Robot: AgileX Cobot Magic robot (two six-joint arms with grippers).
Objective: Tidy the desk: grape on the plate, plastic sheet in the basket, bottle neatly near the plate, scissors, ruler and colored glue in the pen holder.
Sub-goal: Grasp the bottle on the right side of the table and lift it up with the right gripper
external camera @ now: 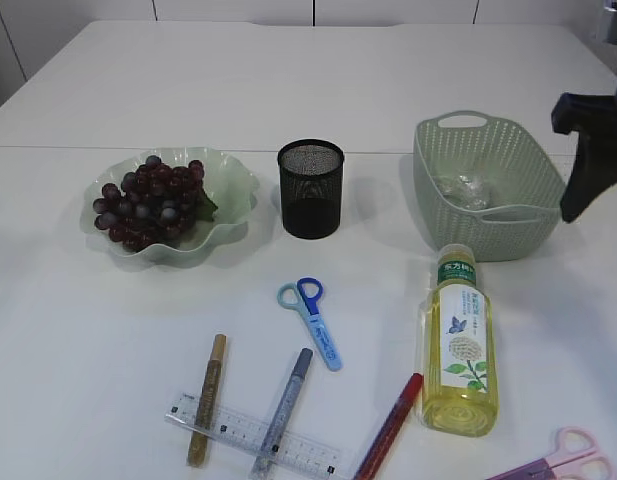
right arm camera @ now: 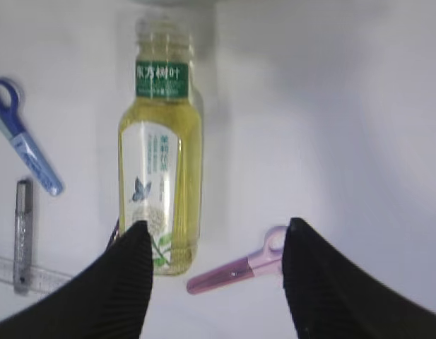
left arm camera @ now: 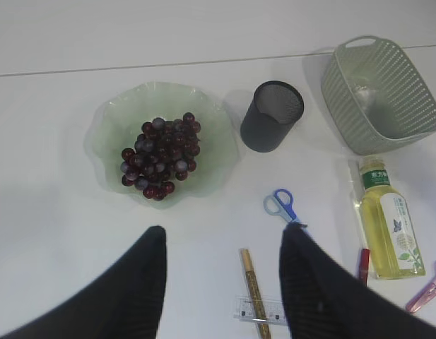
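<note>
The black mesh pen holder [external camera: 310,188] stands upright on the white desk [external camera: 78,340], and everything else is placed from it. To its left sits the green wavy plate [external camera: 233,185] with the bunch of dark grapes [external camera: 148,202] already lying on it. To its right stands the pale green basket [external camera: 488,215], with a crumpled clear plastic sheet [external camera: 466,190] inside. In front of the holder, nearer the camera, lie the blue scissors [external camera: 310,318]; further forward and slightly left, a clear ruler [external camera: 250,434] lies under a gold glue pen [external camera: 206,398] and a silver glue pen [external camera: 284,410]. A red glue pen [external camera: 390,424] lies forward and right, beside the bottle [external camera: 458,345] of yellow liquid, which lies on its side with its cap toward the basket. Pink scissors [external camera: 560,462] lie at the front right edge. The left pincer [left arm camera: 221,282] hangs above the desk with its jaws well apart and nothing between them; the right pincer [right arm camera: 218,279] hovers over the bottle and pink scissors, likewise spread wide and empty.
</note>
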